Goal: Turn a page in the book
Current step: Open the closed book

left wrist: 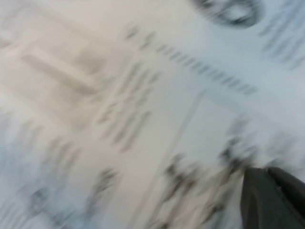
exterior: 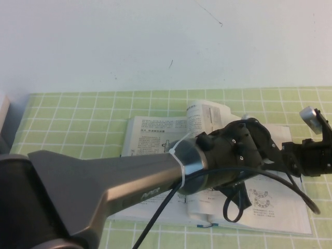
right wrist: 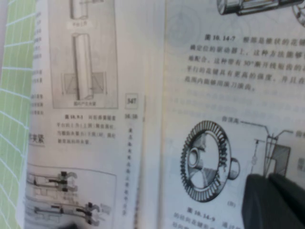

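Observation:
The book [exterior: 150, 136] lies open on the green checked mat. The page [exterior: 207, 115] stands curled up near the book's middle, just beyond my left wrist [exterior: 233, 148], which hides the left gripper in the high view. In the left wrist view the left gripper [left wrist: 274, 198] is shut, with its tips close against blurred printed paper. I cannot tell whether paper is pinched. My right gripper [exterior: 288, 155] reaches in from the right, shut [right wrist: 274, 200], over a leaf with a gear drawing [right wrist: 209, 157]. The page with its grey photo [right wrist: 86, 67] shows beside that leaf.
The green checked mat [exterior: 78, 119] surrounds the book, with a white wall behind. A black cable [exterior: 155, 218] hangs from my left arm over the book's near edge. A pale object [exterior: 4, 111] shows at the far left edge.

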Controlling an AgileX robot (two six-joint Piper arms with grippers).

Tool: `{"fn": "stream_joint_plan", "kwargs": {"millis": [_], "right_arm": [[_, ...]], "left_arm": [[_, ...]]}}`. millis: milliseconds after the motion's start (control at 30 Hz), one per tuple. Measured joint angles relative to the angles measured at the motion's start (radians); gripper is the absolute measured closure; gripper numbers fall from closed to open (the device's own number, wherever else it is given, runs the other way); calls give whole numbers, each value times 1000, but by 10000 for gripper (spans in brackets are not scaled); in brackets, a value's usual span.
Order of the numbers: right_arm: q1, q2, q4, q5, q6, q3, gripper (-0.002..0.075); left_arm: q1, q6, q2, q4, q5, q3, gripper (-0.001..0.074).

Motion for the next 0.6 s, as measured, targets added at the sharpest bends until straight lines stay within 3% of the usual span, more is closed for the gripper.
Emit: {"fn": "stream_joint_plan", "kwargs": {"millis": [167, 600], "right_arm": [[0, 0, -2, 0, 5, 0, 728], [0, 0, -6, 2, 9, 0, 728]], "left_arm": [[17, -83, -7, 112, 117, -2, 738], [214, -80, -33, 12, 224, -2, 738]]}}
